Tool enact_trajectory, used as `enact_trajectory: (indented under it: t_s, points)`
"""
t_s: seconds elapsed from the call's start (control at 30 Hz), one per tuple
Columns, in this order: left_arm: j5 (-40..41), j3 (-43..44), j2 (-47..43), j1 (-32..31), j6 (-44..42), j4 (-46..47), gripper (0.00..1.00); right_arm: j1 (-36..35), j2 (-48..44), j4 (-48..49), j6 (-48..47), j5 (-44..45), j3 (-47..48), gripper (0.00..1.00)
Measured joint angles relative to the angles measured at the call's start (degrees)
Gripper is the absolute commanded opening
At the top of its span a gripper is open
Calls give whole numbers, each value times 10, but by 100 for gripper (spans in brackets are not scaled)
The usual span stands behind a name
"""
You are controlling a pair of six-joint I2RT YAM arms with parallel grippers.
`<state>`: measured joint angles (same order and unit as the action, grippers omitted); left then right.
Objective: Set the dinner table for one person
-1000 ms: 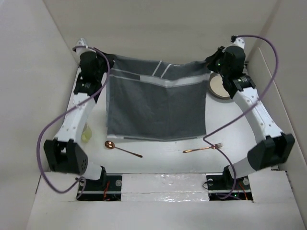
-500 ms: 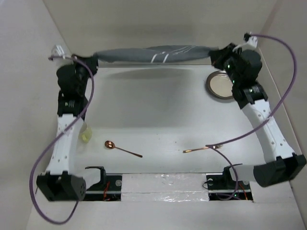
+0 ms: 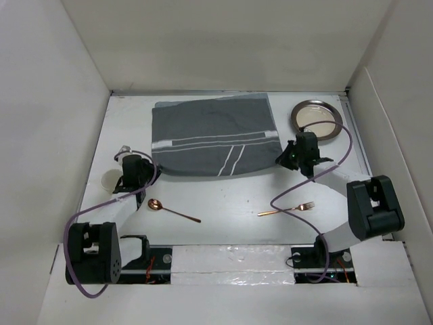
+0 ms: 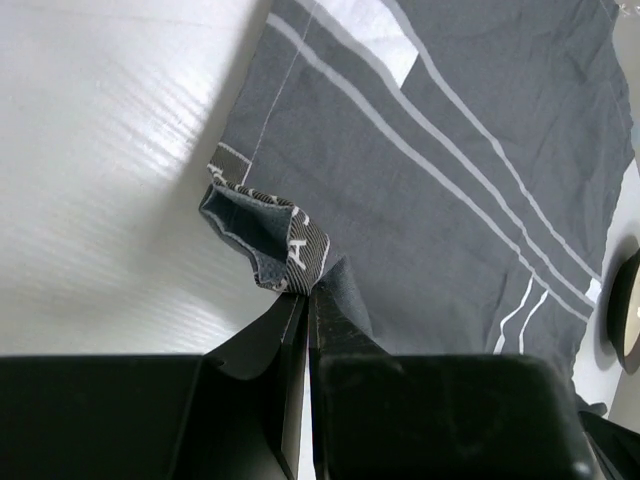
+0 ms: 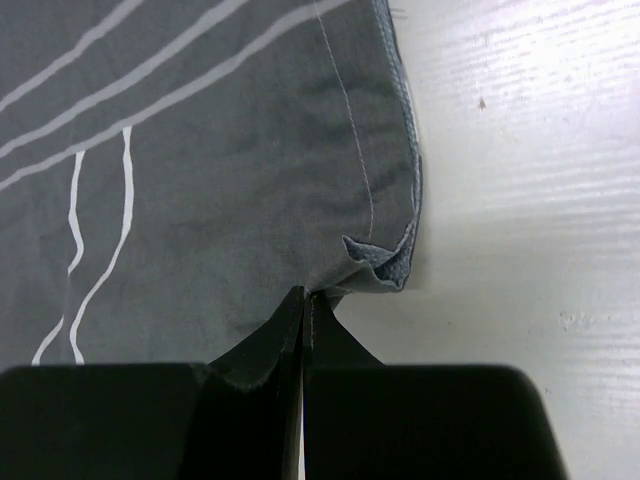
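1. The dinner table [image 3: 223,193] lay white and flat under everything, walled by upright panels. The dark striped placemat [image 3: 213,135] was spread across its far middle, mostly flat.
2. I judged the cloth was put there as the base of the setting. The plate [image 3: 315,120] sat just beside its far right corner, the spoon [image 3: 172,210] and fork [image 3: 287,209] lay on bare table nearer my bases, and a pale cup [image 3: 110,180] stood by my left arm.
3. My arms were low at the mat's two near corners, I think because holding both corners lets the cloth go down without bunching.
4. My left pincer [image 4: 308,292] was closed tight on the near left corner, which was crumpled and lifted off the table.
5. My right pincer [image 5: 303,295] was also fully closed. Its tips nipped the edge at the near right corner, where the hem curled over.
6. By my reckoning, release came next, and the curled corners would need flattening.
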<state>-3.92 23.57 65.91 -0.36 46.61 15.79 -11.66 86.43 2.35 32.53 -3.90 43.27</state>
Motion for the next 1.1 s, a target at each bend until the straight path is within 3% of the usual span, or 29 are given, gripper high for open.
enact_trajectory:
  t_s: [0.27,0.5,0.8,1.1]
  points:
    - [12,-70,-78,-1,5,15,0,0,-66,36,14,-6,-70,0]
    - [18,-107,-191,-1,-2,-25,0,0,-210,23,33,-6,-167,0]
    - [9,-135,-287,-3,-9,-98,0,0,-258,-9,38,-5,-195,0]
    - [7,-149,-327,-16,-7,-150,0,0,-346,-65,50,-4,-233,0]
